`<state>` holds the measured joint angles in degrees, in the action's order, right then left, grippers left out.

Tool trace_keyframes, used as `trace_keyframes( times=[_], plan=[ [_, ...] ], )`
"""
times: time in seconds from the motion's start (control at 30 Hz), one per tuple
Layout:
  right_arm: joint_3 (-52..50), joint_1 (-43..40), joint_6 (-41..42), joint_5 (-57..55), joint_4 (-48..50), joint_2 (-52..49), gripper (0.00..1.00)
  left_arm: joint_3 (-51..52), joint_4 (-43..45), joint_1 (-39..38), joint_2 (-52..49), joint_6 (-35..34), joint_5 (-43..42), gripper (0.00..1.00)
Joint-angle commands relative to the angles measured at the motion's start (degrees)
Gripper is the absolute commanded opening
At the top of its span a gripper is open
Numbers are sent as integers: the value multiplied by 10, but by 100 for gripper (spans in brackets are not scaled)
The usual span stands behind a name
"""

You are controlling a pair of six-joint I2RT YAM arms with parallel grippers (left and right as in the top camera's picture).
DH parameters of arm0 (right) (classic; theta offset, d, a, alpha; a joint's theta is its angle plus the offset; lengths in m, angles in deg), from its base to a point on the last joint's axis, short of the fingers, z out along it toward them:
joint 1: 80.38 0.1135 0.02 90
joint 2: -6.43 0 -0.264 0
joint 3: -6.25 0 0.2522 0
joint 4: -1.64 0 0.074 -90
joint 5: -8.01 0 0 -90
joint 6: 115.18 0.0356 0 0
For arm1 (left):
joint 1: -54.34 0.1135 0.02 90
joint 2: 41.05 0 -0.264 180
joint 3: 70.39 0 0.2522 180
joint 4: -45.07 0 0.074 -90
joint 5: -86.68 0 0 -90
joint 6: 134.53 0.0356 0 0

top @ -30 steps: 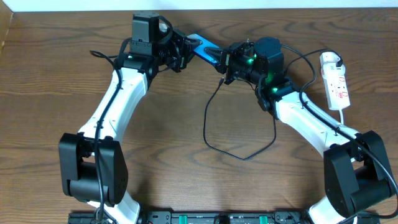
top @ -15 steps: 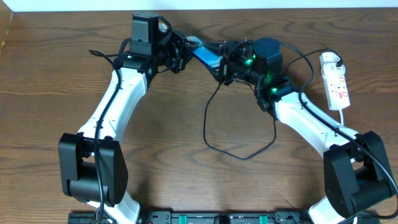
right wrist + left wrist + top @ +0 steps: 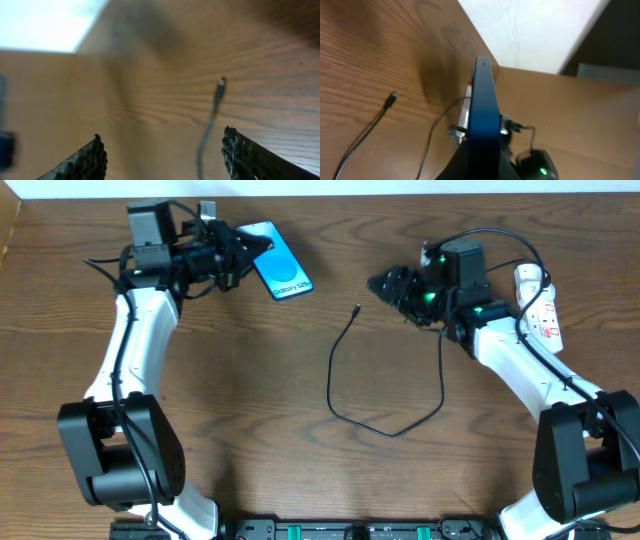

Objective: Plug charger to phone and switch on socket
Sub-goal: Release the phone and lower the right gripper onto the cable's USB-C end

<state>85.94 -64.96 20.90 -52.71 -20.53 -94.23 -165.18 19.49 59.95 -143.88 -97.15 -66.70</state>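
Overhead: my left tool (image 3: 238, 252) clamps the phone (image 3: 281, 272) by one end, screen up, near the table's (image 3: 250, 400) far edge. My right tool (image 3: 381, 282) holds nothing. The charger (image 3: 357, 309) tip lies on the wood just beside it, and the socket (image 3: 541, 310) sits to the right.

Left wrist: the phone (image 3: 486, 120) is edge-on in my grip.

Right wrist: my right tool (image 3: 162, 137) is spread wide, seemingly above the charger (image 3: 220, 89) tip.

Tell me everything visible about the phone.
The phone is a slim rectangle with a light blue screen reading "Galaxy S25+" in white and a blue edge. The left tool grips one end, screen facing up, near the far edge of the table. Nothing is plugged in; the charger's plug tip lies apart.
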Motion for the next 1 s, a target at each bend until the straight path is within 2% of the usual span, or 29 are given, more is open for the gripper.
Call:
trace_keyframes(
  times=[0.0, 0.1, 0.27, 0.5, 0.67, 0.87, 0.97],
  plan=[
    [42, 17, -113, -47, -64, 6, 70, -5, 3, 17, 14, 16, -96, 7],
    [112, 29, -152, -90, -160, 2, 69, -5, 3, 19, 14, 16, -95, 7],
    [219, 49, -177, -135, -246, -24, 65, -5, 3, 19, 14, 16, -95, 7],
    [415, 82, -174, -157, -360, -184, 60, -5, 3, 19, 14, 16, -95, 7],
    [445, 108, -110, -208, -373, -259, 43, -5, 3, 19, 14, 16, -95, 7],
    [444, 120, -83, -243, -388, -288, 33, -5, 3, 19, 14, 16, -95, 7],
    [444, 121, -84, -253, -398, -303, 33, -5, 3, 19, 14, 16, -95, 7]
  ],
)
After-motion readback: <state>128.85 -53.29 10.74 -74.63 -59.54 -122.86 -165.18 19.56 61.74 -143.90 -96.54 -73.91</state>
